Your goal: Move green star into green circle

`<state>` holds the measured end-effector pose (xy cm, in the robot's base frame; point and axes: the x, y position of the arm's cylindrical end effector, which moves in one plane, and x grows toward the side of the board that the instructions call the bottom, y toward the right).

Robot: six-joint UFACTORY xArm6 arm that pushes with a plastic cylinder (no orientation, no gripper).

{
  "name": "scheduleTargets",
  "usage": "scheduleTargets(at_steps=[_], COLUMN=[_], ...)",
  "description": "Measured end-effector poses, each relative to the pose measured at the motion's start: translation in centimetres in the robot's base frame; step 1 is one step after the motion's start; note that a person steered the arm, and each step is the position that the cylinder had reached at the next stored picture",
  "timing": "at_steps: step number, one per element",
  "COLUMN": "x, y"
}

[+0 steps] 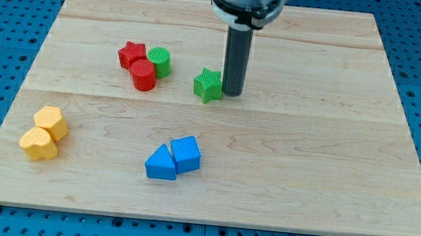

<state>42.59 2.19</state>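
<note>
While the rod stands close to its target, this is how the board reads:

Tip: my tip (232,94) sits on the wooden board (328,183), just beside the green star (208,85) on the view's right, touching it or nearly so; I cannot tell which.
Rod state: a bare rod with nothing to open or close, so it grasps nothing and can only push.
Green star: near the board's middle, toward the view's top, lying flat.
Green circle: the green circle (159,61) lies to the view's left of the star and slightly higher, with a clear gap between them.
Neighbours: a red star (131,54) and a red circle (143,75) crowd against the green circle.
Others: two yellow blocks (45,134) at the view's left and two blue blocks (173,159) at the view's bottom, well apart from the path.
Progress: by my judgement the approach is done, the tip standing on the side away from the goal.
Left to do: the push leftward and slightly up until star meets circle; not yet done.
</note>
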Motion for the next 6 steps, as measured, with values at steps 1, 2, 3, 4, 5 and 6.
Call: scheduleTargets(at_steps=[1,2,3,4,5,6], x=[0.9,0.6,-0.7,-0.9,-0.9,0.4], y=[-3.1,-5.4,-5.9,-7.5,-9.0,-3.1])
